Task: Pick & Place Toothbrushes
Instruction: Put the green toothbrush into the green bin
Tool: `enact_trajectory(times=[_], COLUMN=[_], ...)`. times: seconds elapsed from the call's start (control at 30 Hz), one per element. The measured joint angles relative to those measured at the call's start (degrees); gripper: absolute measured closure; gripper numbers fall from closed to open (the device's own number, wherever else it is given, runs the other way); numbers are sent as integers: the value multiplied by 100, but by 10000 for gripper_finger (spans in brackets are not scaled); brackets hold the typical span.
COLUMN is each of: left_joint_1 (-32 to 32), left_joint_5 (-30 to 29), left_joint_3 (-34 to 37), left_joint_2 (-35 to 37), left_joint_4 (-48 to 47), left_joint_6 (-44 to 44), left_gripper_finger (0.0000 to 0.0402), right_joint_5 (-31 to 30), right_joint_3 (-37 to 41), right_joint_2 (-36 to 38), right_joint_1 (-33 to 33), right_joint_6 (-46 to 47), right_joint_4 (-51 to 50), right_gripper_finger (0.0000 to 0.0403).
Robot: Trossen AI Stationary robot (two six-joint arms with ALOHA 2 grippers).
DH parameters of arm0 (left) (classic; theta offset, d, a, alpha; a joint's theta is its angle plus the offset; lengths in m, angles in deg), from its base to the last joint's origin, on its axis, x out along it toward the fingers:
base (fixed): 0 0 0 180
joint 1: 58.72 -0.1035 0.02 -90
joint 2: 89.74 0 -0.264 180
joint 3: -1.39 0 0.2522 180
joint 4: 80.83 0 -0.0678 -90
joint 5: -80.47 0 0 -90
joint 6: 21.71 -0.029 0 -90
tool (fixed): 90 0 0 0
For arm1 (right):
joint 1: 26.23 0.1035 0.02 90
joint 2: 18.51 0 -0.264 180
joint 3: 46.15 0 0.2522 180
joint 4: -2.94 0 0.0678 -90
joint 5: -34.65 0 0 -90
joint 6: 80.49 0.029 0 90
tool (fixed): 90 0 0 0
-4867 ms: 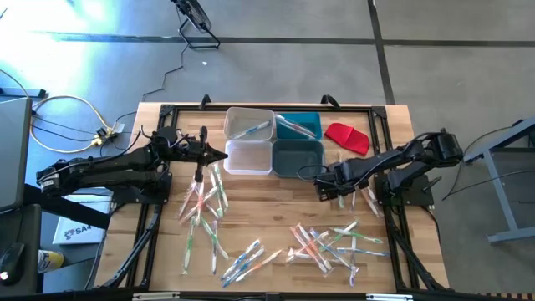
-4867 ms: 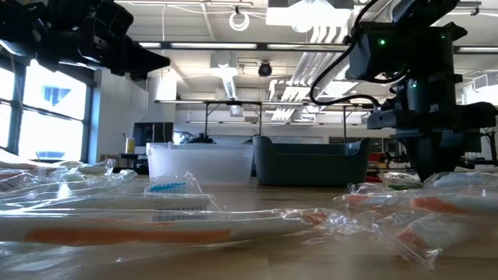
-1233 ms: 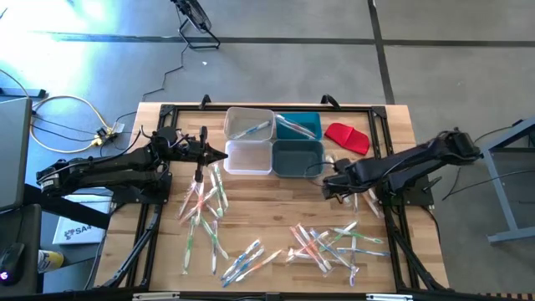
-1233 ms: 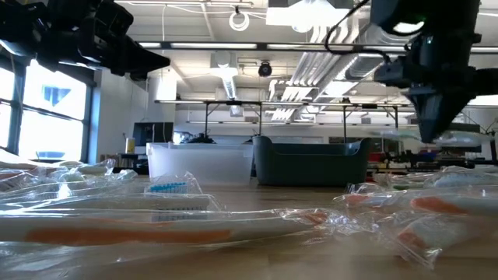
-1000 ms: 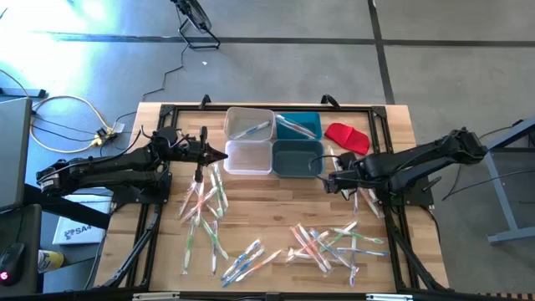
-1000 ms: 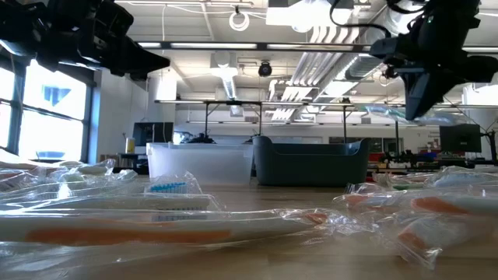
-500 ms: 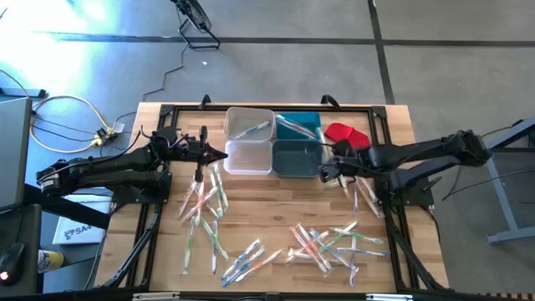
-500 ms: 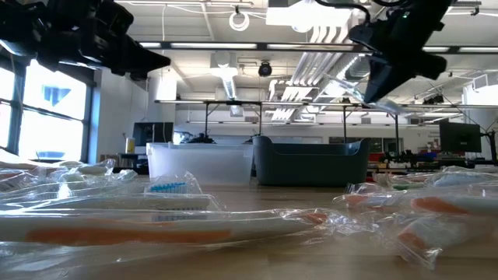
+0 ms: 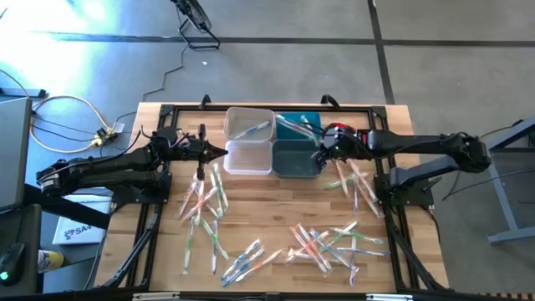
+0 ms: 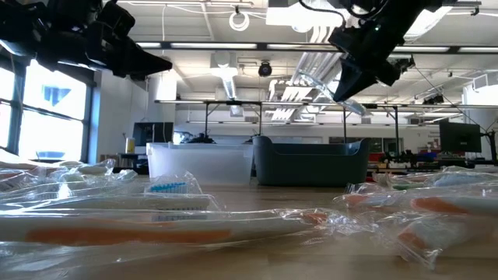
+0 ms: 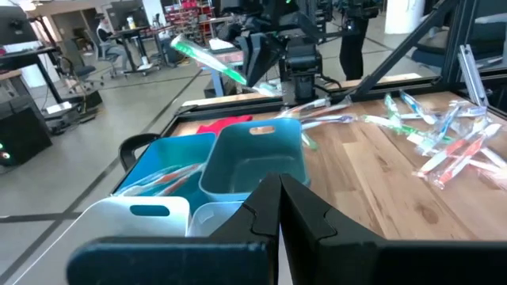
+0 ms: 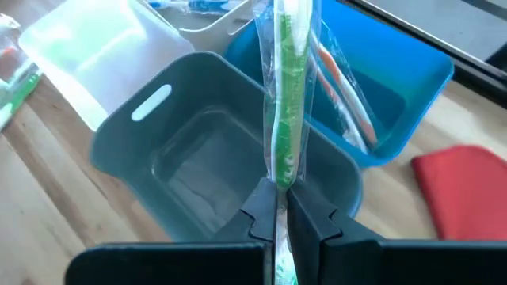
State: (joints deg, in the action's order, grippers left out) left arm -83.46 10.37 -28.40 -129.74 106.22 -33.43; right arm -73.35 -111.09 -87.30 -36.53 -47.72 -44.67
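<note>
While the left gripper (image 9: 224, 152) waits clenched on nothing beside the white bin (image 9: 248, 157), the right gripper (image 12: 279, 207) hangs above the grey bin (image 12: 206, 150) with its jaws clamped on a green toothbrush in a clear wrapper (image 12: 287, 111). That wrapped brush reaches out over the rim between the grey bin and the blue bin (image 12: 396, 87). Many more toothbrushes (image 9: 326, 242) lie scattered across the wooden table (image 9: 276, 201), and a red cloth (image 9: 341, 131) sits next to the blue bin.
</note>
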Motion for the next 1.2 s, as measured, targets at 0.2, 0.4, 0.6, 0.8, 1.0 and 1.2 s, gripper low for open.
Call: enact_trajectory(times=[0.2,0.4,0.6,0.8,1.0,1.2], left_joint_1=[-1,-1,-1,-1,-1,-1], left_joint_5=[-17,-16,-15,-15,-13,-13], left_joint_3=[0,0,0,0,0,0], left_joint_2=[1,-1,0,1,-1,0], left_joint_4=[0,0,0,0,0,0], left_joint_6=[0,0,0,0,0,0], left_gripper_finger=[400,400,400,400,400,400], right_joint_5=[322,415,777,840,980,1054], right_joint_3=[0,0,0,0,-2,0], right_joint_2=[-507,-991,-1385,-1693,-1965,-2191], right_joint_1=[-145,-165,-215,-215,-219,-219], right_joint_6=[-636,-1242,-1525,-1782,-1900,-1979], right_joint_4=[418,789,1037,1279,1336,1350], right_gripper_finger=[397,397,397,397,397,397])
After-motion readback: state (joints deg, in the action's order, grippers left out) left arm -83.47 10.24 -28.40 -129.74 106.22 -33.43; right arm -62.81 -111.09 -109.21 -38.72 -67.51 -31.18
